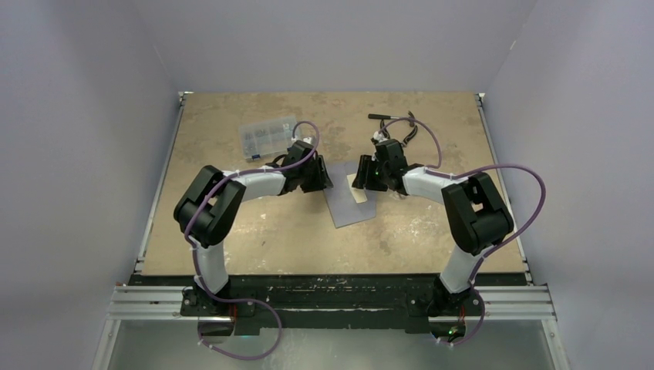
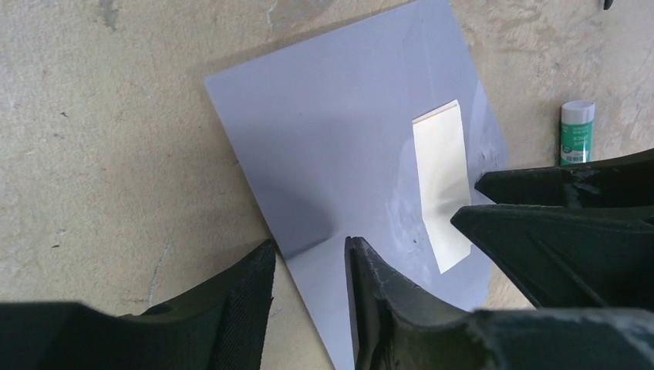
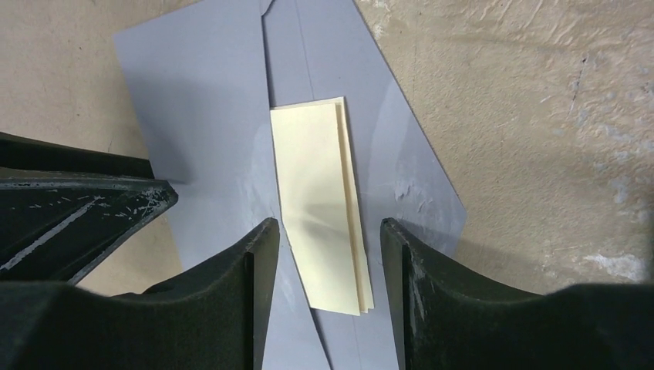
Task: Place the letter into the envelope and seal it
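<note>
The grey-lavender envelope [image 1: 348, 206] lies flat at mid-table, also in the left wrist view [image 2: 339, 139] and the right wrist view [image 3: 200, 100]. The folded cream letter [image 3: 320, 208] lies on it, its left edge tucked under an envelope panel; it shows as a cream strip [image 2: 441, 185] and from above [image 1: 359, 194]. My right gripper [image 3: 328, 225] is open with its fingers either side of the letter's near end [image 1: 363, 176]. My left gripper [image 2: 308, 245] is open over the envelope's left edge, where the gripper's shadow falls on the paper. The grippers' fingers nearly meet.
A clear plastic compartment box [image 1: 268, 136] sits at the back left. A green-and-white glue stick [image 2: 576, 132] lies just right of the envelope. A black tool [image 1: 389, 118] lies at the back, and purple cables run along my arms. Grey walls enclose the tan table [image 1: 231, 247].
</note>
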`<state>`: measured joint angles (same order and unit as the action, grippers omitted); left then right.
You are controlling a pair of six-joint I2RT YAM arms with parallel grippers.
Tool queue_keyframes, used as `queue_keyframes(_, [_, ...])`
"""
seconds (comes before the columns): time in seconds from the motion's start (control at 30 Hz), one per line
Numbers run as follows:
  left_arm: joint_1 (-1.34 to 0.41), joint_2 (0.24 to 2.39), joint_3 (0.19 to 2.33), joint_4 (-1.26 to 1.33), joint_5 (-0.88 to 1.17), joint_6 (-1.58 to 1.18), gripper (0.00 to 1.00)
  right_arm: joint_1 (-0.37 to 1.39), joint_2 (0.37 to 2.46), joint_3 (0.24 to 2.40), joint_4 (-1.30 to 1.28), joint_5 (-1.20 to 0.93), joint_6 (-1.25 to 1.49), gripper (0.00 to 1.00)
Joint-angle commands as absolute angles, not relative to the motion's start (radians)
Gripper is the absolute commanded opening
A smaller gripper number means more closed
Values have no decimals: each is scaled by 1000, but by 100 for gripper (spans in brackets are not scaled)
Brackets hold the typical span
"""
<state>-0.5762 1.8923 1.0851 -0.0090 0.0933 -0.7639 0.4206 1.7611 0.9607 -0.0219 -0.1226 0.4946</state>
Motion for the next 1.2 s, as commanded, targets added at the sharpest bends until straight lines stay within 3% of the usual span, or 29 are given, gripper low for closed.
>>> queue_keyframes(0.0, [-572, 1947, 1032, -109, 134, -752, 35, 425, 1786, 965, 34, -141, 499, 51])
queue_keyframes(0.1, [-572, 1972, 1036, -93, 167, -755, 28, 425, 1794, 957, 52, -173, 510, 43])
queue_keyframes(0.37, [-572, 2007, 1050, -77, 190, -759, 26, 423, 1809, 944, 78, -237, 518, 34])
queue_keyframes(0.57, [-571, 2019, 1058, -74, 193, -757, 26, 424, 1807, 933, 116, -307, 535, 36])
queue_keyframes(0.9, [-569, 2033, 1101, -107, 166, -709, 28, 423, 1819, 944, 145, -337, 541, 49])
queue_keyframes(1.0, [-565, 2016, 1120, -148, 116, -697, 33, 422, 1789, 951, 119, -308, 544, 49])
queue_keyframes(1.17, [-539, 1939, 1149, -232, 37, -679, 53, 421, 1631, 969, 51, -193, 505, 51])
